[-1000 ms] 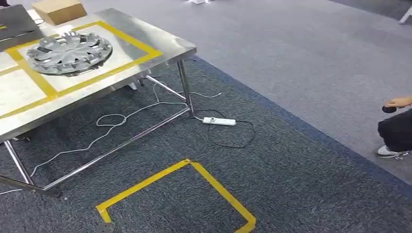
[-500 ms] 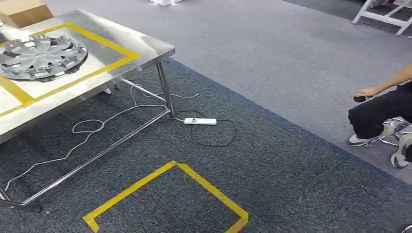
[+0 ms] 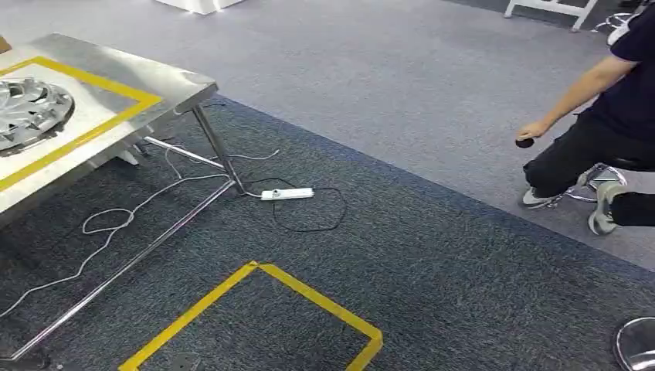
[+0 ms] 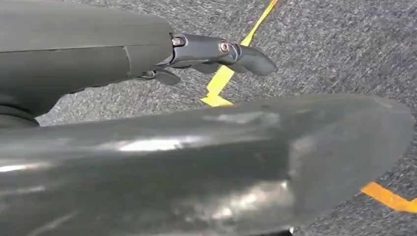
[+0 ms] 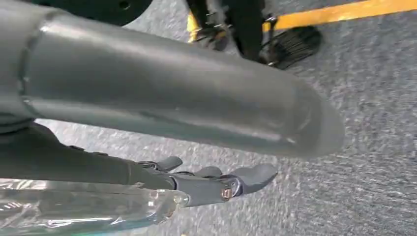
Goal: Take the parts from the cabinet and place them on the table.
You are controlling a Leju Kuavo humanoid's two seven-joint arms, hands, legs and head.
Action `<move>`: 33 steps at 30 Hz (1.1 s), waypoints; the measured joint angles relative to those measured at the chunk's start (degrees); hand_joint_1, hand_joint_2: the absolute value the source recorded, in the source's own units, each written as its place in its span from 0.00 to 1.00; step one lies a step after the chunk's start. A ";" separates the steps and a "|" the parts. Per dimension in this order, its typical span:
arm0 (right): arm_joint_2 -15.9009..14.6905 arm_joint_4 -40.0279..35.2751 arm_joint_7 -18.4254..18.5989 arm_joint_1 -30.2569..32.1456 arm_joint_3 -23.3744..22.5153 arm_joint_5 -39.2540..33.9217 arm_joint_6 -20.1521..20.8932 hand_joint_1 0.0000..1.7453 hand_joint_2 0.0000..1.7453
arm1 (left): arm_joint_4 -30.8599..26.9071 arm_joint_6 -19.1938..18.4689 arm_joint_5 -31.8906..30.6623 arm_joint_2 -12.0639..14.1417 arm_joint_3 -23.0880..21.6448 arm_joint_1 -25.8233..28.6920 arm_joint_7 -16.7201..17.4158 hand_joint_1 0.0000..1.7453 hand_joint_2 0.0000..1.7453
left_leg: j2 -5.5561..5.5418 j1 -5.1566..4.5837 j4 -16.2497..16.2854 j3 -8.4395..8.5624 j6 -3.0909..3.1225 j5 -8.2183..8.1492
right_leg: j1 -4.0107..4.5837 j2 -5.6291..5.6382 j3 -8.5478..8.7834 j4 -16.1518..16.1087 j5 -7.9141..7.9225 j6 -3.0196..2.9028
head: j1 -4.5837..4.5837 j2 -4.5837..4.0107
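A silver wheel cover [image 3: 27,112] lies on the steel table [image 3: 158,77] at the far left of the head view, inside a yellow tape frame. My left hand [image 4: 216,51] hangs over dark carpet with its fingers stretched out and nothing in them. My right hand [image 5: 211,184] also hangs over the carpet, its fingers apart and holding nothing. The cabinet is out of sight.
A white power strip [image 3: 287,194] and loose cables lie by the table leg. A yellow tape square [image 3: 309,297] marks the carpet in front. A seated person [image 3: 595,131] is at the right, holding a small dark object. A stool base [image 3: 637,344] sits at the lower right.
The camera has turned to the right, so the table and wheel cover slid towards the left edge and the seated person came further into view.
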 joint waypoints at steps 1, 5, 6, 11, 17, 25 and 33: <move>-0.13 0.00 0.02 0.03 -0.24 0.02 0.33 0.00 0.00 | 0.00 0.29 0.02 -0.11 -0.04 -0.03 0.00 0.00 0.00 | -0.09 0.00 4.27 -2.18 -0.04 -1.33 | 0.02 0.59 -0.11 0.00 0.03 -0.04 | -0.02 0.00; -0.46 0.00 1.53 0.12 -0.48 0.85 1.09 0.00 0.00 | 0.02 0.64 1.38 -0.07 -0.04 -0.04 -1.66 0.00 0.00 | -0.72 0.26 -4.14 1.35 0.15 5.81 | -0.14 2.95 -0.10 0.02 0.31 0.37 | 0.00 0.00; -0.52 0.00 1.75 0.05 -0.53 0.96 1.27 0.00 0.00 | 0.02 0.73 1.77 -0.07 -0.04 -0.04 -1.97 0.00 0.00 | -2.54 0.53 -8.94 3.69 0.18 7.85 | -0.22 3.53 -0.14 0.02 0.45 0.63 | -0.02 0.00; -1.40 -0.02 -0.09 0.19 -0.53 1.66 2.93 0.00 0.00 | 0.04 1.47 4.05 -0.07 0.31 0.01 -2.34 0.00 0.00 | -3.34 0.53 -12.63 4.82 1.88 8.05 | -0.33 5.86 -1.62 -0.54 1.24 2.77 | -0.04 0.00; -1.81 0.00 -0.96 -0.48 -0.50 1.79 3.45 0.00 0.00 | 0.04 0.97 4.50 0.17 0.70 0.59 -2.58 0.00 0.00 | 0.31 0.10 -12.97 4.93 3.14 8.24 | -0.21 -0.33 -9.96 18.36 -7.63 3.36 | 0.52 0.00; -2.01 0.02 -4.39 -0.83 -0.46 2.91 4.72 0.00 0.00 | 0.04 2.26 5.71 0.13 1.81 0.54 -0.96 0.00 0.00 | 3.34 -0.45 -12.85 6.02 1.66 7.32 | 0.40 -2.45 0.20 0.52 -0.56 1.74 | 0.35 0.00; -1.29 0.15 -1.42 -0.66 0.63 6.10 2.25 0.00 0.00 | 0.04 2.67 5.53 0.04 2.93 1.21 0.53 0.00 0.00 | -0.17 -0.03 5.09 -2.76 0.25 -0.53 | -0.09 1.32 -0.06 0.05 0.05 0.21 | 0.02 0.00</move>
